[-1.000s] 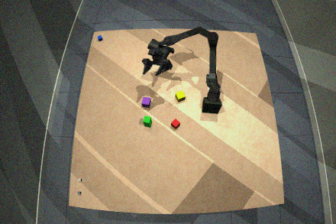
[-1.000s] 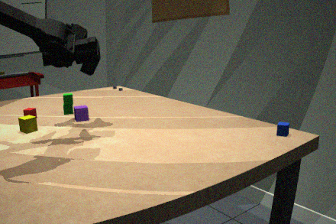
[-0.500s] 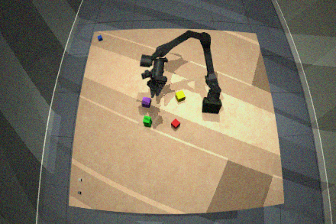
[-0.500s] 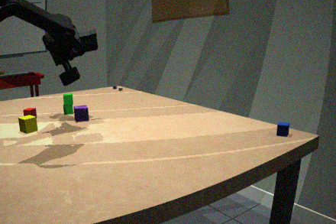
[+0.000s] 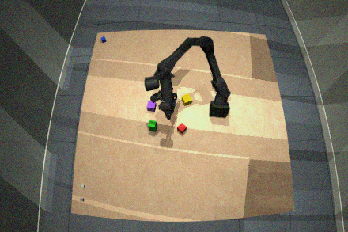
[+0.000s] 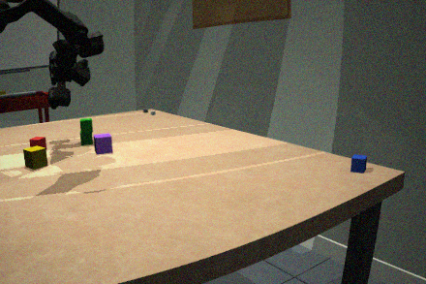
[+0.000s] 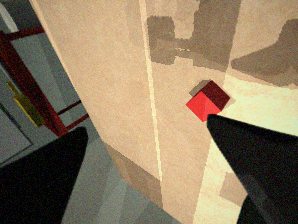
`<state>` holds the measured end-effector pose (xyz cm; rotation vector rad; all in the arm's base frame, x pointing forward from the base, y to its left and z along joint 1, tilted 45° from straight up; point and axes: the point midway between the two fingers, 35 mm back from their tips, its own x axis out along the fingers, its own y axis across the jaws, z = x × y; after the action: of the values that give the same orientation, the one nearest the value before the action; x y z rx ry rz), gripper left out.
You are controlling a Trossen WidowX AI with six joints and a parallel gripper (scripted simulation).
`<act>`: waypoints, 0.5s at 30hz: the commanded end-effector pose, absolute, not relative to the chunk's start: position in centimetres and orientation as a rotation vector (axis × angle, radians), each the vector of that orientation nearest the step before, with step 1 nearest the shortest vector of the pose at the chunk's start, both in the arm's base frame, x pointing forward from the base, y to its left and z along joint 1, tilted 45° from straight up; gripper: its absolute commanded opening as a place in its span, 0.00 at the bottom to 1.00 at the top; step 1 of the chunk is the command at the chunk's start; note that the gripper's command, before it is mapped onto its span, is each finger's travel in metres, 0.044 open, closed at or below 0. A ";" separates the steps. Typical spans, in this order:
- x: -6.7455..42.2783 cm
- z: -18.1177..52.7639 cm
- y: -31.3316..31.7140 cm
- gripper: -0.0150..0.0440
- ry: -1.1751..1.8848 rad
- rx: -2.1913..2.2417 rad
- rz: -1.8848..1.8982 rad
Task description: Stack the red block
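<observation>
The red block (image 5: pixel 181 127) (image 6: pixel 38 142) (image 7: pixel 206 101) lies on the table by itself. The green tower (image 5: pixel 153 125) (image 6: pixel 86 131) stands upright a little to its left in the overhead view, two blocks high. My gripper (image 5: pixel 168 115) (image 6: pixel 59 100) (image 7: pixel 148 125) is open and empty. It hangs well above the table, between the tower and the red block. In the wrist view the red block shows just beyond my right finger tip; the tower is out of that view.
A purple block (image 5: pixel 151 105) (image 6: pixel 103 142) lies just behind the tower and a yellow block (image 5: pixel 187 99) (image 6: pixel 35 156) lies near the arm's base (image 5: pixel 219 109). A small blue block (image 5: pixel 103 39) (image 6: pixel 358 163) sits at a far table corner.
</observation>
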<state>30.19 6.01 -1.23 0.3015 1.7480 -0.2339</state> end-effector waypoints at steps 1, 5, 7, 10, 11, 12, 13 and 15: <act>28.7 -2.7 6.4 1.00 1.772 0.270 -0.426; 27.4 -3.9 6.8 1.00 1.743 0.233 -0.633; 26.8 -4.4 6.9 1.00 1.711 0.212 -0.732; 26.0 -5.0 7.1 1.00 1.644 0.178 -0.871; 25.7 -5.2 7.1 1.00 1.617 0.166 -0.914; 25.5 -5.4 7.2 1.00 1.587 0.155 -0.955; 25.2 -5.6 7.2 1.00 1.555 0.144 -0.994; 24.8 -5.9 7.3 1.00 1.484 0.123 -1.067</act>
<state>25.70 7.39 -5.34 0.1622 1.5665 -0.9633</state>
